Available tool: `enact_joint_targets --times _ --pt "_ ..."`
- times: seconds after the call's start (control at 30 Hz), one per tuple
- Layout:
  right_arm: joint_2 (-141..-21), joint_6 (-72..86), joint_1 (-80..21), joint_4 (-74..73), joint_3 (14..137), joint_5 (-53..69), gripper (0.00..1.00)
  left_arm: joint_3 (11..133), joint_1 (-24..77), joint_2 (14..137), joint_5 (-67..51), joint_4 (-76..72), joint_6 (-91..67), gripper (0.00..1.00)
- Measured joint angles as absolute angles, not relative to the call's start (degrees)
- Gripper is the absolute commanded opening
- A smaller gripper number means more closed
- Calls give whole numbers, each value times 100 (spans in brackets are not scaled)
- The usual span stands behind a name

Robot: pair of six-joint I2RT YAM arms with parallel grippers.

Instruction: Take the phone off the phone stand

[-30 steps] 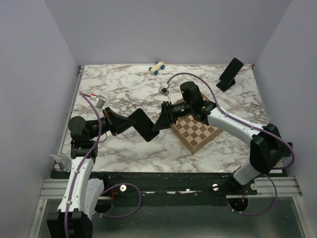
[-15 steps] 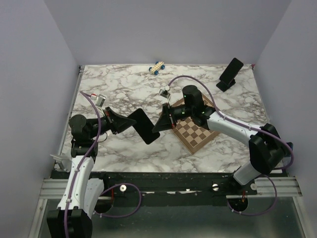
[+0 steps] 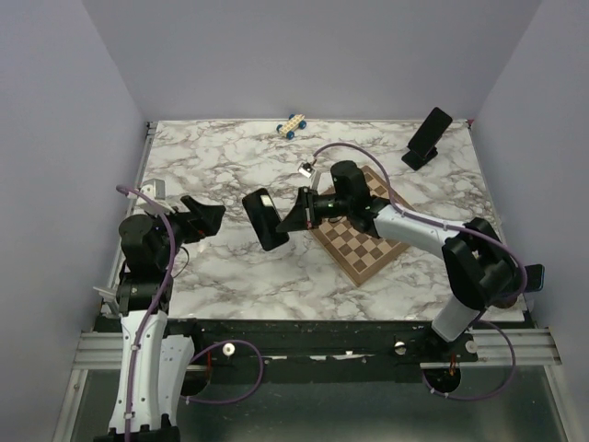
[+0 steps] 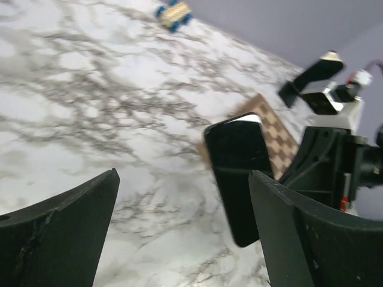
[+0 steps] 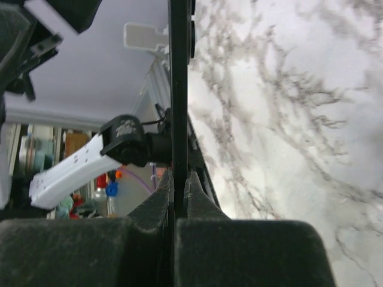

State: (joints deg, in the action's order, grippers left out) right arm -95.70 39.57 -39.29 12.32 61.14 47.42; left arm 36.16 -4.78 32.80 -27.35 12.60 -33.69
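The right gripper (image 3: pixel 289 219) was clamped on one long side of the phone (image 3: pixel 264 219). The left gripper (image 3: pixel 204 214) stood empty with its fingers spread wide, the phone just ahead of it and not touching. The phone stand (image 3: pixel 425 143) sat well behind the right gripper, past the chessboard (image 3: pixel 363 244).

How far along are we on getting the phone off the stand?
Looks done: the phone is mid-table, well apart from the phone stand at the far right corner. In hand: the right gripper is clamped on its edge, while the left gripper is open and apart. Left: probably just setting it down.
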Motion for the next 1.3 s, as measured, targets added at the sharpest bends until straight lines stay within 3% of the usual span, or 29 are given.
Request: enact_joint_targets --times 0.2,0.5,0.87,1.3 --pt "-10269 4536 -3341 1201 6536 4198 1 3800 -493 3400 -1448 2143 -3002 96" --pt "-12204 5063 -2460 744 8211 3684 1 3756 -493 3420 -1417 2292 -2976 95" --pt "-13723 5251 -2353 -49 10409 3299 4 3756 -493 3295 -1413 2292 -2978 95" --pt "-14346 5221 -2311 -447 11126 3236 16 3756 -493 3170 -1417 2287 -2978 94"
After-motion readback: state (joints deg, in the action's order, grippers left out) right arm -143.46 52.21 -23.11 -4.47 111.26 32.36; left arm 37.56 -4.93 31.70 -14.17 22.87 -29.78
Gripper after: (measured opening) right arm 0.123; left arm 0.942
